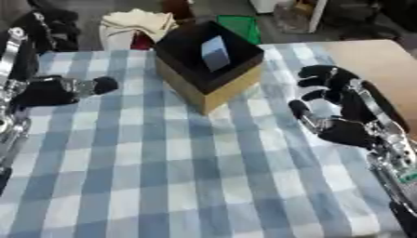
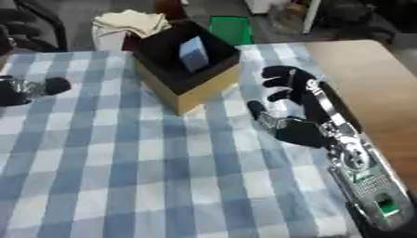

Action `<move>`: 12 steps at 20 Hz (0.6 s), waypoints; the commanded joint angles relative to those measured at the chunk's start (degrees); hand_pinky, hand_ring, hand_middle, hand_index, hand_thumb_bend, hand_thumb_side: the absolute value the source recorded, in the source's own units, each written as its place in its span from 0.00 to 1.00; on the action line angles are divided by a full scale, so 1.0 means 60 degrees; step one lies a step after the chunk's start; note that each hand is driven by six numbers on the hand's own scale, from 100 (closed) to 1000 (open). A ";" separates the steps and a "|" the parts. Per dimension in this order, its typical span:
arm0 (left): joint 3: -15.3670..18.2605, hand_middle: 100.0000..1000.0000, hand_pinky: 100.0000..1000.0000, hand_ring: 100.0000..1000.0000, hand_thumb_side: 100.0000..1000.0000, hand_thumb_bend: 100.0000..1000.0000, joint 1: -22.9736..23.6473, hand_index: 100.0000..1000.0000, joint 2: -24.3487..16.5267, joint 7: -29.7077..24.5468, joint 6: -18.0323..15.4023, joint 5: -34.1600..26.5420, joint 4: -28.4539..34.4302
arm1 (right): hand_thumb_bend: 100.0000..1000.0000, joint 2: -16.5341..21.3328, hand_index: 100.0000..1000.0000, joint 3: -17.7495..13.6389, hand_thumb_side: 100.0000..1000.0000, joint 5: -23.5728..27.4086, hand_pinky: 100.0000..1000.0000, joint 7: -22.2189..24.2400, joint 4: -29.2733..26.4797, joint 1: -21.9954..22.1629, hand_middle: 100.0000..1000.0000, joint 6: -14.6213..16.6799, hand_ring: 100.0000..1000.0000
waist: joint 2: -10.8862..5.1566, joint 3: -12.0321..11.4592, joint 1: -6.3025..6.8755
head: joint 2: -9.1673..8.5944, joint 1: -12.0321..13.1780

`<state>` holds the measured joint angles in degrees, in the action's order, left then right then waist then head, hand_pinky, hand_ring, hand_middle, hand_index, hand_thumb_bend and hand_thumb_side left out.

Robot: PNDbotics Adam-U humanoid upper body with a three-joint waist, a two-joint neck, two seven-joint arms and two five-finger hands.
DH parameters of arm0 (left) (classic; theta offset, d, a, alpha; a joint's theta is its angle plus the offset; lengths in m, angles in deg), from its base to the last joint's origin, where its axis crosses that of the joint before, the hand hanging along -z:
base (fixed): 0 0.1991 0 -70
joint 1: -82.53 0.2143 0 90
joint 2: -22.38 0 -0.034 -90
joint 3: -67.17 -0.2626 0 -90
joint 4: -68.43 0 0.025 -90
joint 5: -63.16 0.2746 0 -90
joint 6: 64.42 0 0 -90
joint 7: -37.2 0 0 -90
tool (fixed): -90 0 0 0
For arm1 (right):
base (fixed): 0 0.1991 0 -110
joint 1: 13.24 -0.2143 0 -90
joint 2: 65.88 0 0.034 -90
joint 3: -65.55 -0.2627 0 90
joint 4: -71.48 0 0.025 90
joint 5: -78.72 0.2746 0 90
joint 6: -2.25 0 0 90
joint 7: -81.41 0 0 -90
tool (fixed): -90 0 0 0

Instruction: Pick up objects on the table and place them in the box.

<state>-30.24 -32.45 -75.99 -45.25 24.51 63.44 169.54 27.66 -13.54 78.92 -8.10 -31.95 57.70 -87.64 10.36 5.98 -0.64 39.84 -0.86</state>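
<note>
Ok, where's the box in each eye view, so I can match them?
Left eye view: box at upper centre, grey item inside.
Right eye view: box at upper centre, further left.
Shared landmark: green item just behind the box.

It looks like a cluttered lab or workshop: a bench (image 1: 163, 176) under a blue checked cloth (image 1: 122, 139), with a green bin (image 1: 242, 27), piled cloths (image 1: 138, 21) and dark gear behind.

table (image 1: 163, 186): blue-white check cloth | bare wood (image 2: 366, 74) at right edge | floor: dark beyond far edge | green bin (image 1: 243, 25) (blurred), pale cloth heap (image 1: 138, 21)
</note>
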 commanded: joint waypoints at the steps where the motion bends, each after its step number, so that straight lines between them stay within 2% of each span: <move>1: 0.0203 0.67 0.58 0.66 0.24 0.94 0.0457 0.72 0.0425 -0.0014 0.0038 -0.0083 0.0251 | 0.27 0.0098 0.79 -0.0208 0.12 0.0080 0.64 -0.0173 -0.0265 -0.0011 0.72 0.0008 0.76 | -0.0101 -0.0050 -0.0004 | 0.0173 0.0114; 5: 0.0271 0.66 0.57 0.65 0.26 0.93 0.1069 0.72 0.0958 -0.0005 -0.0102 -0.0070 0.0184 | 0.27 0.0024 0.79 -0.0309 0.12 0.0093 0.64 -0.0307 -0.0337 0.0087 0.72 0.0009 0.76 | -0.0048 -0.0241 -0.0040 | 0.0276 0.0234; 10: 0.0287 0.65 0.57 0.64 0.28 0.91 0.1189 0.72 0.1065 -0.0045 -0.0159 -0.0076 0.0129 | 0.27 0.0016 0.79 -0.0337 0.11 0.0090 0.64 -0.0341 -0.0361 0.0125 0.72 0.0001 0.76 | -0.0035 -0.0269 -0.0035 | 0.0297 0.0286; 12: 0.0298 0.64 0.56 0.64 0.29 0.91 0.1473 0.72 0.1226 -0.0110 -0.0188 -0.0092 -0.0023 | 0.26 0.0008 0.79 -0.0418 0.11 0.0081 0.64 -0.0407 -0.0387 0.0240 0.72 0.0015 0.76 | -0.0049 -0.0223 -0.0022 | 0.0329 0.0360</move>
<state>-29.10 -23.32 -68.53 -45.67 23.60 62.96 169.10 27.07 -15.24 79.15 -10.14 -32.93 59.54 -87.58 10.79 4.69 -0.83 41.32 0.95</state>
